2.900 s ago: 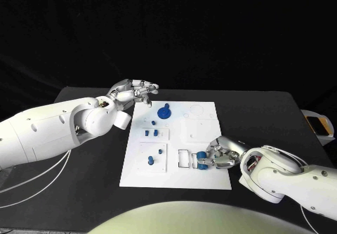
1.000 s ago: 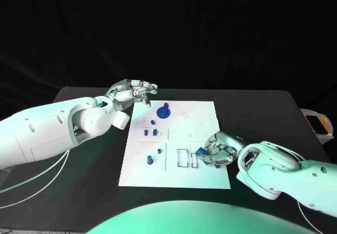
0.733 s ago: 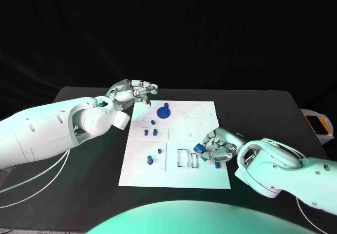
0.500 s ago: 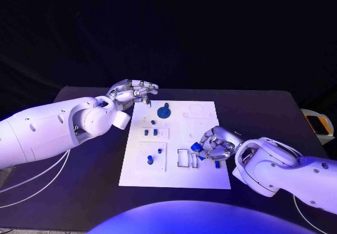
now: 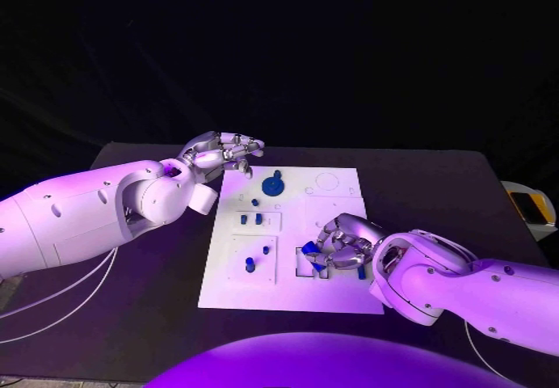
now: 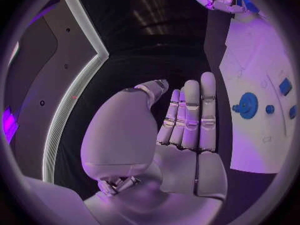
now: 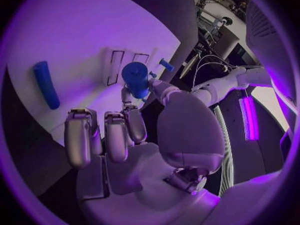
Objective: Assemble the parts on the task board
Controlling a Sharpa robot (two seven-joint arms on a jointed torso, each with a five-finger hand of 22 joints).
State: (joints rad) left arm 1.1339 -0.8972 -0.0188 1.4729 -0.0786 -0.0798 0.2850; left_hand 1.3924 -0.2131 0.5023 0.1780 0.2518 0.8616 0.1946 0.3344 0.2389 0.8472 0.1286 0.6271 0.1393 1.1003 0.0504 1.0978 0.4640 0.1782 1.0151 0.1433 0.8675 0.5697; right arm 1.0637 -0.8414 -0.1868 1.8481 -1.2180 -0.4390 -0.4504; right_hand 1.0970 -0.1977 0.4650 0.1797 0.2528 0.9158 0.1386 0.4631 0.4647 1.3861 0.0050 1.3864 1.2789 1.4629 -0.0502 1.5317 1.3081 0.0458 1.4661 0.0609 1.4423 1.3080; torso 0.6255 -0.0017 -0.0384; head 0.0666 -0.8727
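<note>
Moved: right hand has carried the blue cylindrical part leftward, above the task board slots.
Left hand: holds nothing, fingers straight, beside board's far corner.

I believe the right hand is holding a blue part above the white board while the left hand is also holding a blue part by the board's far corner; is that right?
Not quite. The right hand does hold a blue part above the white board, but the left hand holds nothing: the left wrist view shows its palm bare and its fingers straight, by the board's far corner.
</note>
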